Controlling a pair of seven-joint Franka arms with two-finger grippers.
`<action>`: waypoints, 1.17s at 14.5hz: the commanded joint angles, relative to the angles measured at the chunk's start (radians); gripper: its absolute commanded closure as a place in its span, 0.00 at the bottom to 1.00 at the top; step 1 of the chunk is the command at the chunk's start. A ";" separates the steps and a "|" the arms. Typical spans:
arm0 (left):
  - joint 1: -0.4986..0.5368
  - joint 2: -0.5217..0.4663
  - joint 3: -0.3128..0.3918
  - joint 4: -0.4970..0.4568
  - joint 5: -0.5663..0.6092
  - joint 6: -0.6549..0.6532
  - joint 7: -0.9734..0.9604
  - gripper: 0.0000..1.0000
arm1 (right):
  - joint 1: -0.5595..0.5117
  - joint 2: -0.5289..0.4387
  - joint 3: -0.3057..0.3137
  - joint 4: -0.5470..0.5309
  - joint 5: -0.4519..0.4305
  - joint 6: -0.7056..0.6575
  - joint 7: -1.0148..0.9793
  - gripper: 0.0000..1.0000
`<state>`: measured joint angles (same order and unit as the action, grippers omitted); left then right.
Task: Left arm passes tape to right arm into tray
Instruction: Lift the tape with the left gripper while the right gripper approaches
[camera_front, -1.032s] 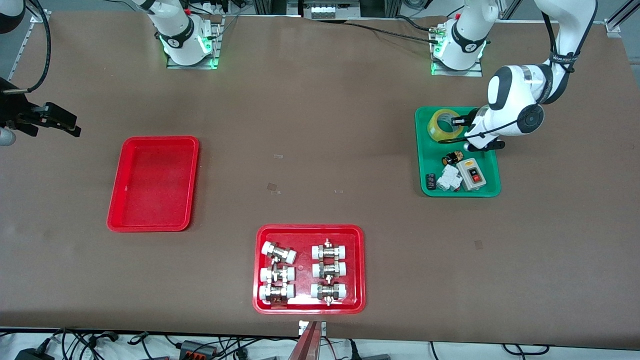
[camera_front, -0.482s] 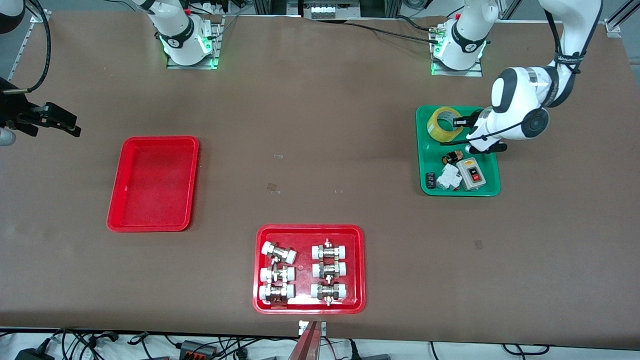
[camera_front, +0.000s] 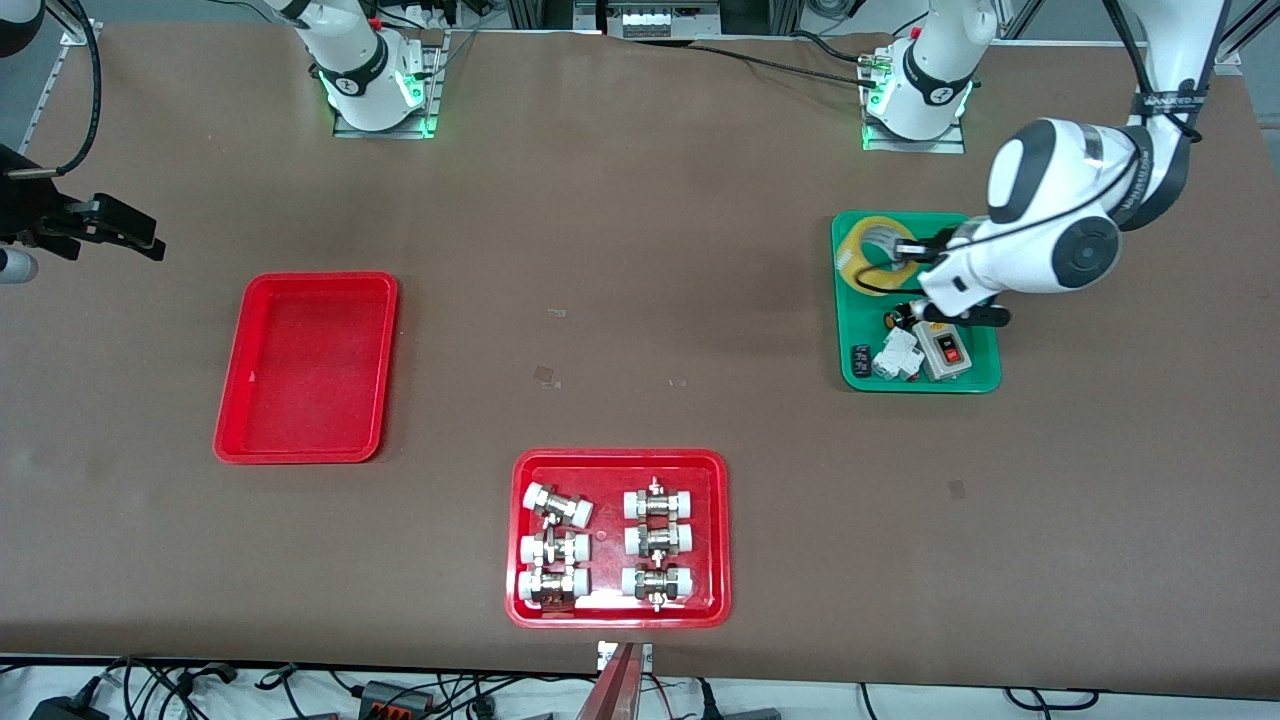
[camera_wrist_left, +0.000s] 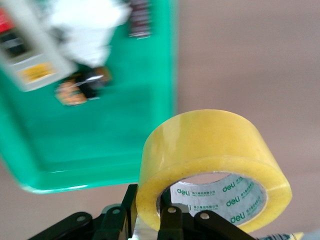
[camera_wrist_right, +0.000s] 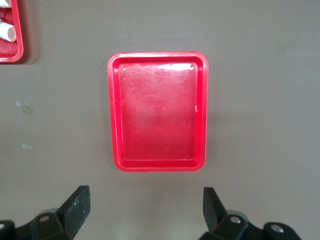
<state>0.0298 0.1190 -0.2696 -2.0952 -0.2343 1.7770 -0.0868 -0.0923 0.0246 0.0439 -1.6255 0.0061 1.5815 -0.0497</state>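
I saw the tape (camera_wrist_left: 210, 150) as a smooth, translucent yellowish plastic roll with a pale printed paper-like core. The tray (camera_wrist_right: 158, 111) looked like glossy red plastic, catching a white glare on its floor. The green tray (camera_front: 856, 330) had the same shiny plastic look. The table (camera_front: 640, 300) wore a matt brown covering, faintly mottled. The pipe fittings (camera_front: 657, 541) in the other red tray (camera_front: 618, 612) shone like bare metal with white plastic caps.

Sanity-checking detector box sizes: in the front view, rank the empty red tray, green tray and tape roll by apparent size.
1. Empty red tray, largest.
2. Green tray, clearly smaller.
3. Tape roll, smallest; the left claw holds it above the green tray, so it looks slightly enlarged.
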 joint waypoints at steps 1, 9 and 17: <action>-0.002 0.074 -0.104 0.170 -0.097 -0.054 -0.057 1.00 | -0.007 0.018 0.010 0.007 0.046 -0.029 -0.013 0.00; -0.077 0.257 -0.269 0.594 -0.454 -0.045 -0.266 1.00 | 0.089 0.155 0.010 0.022 0.326 -0.074 -0.015 0.00; -0.154 0.370 -0.266 0.735 -0.543 0.019 -0.403 1.00 | 0.388 0.167 0.010 0.084 0.603 0.189 0.189 0.00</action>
<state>-0.1053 0.4547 -0.5306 -1.4104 -0.7519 1.7869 -0.4641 0.2603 0.1855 0.0645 -1.5941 0.5527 1.7494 0.0544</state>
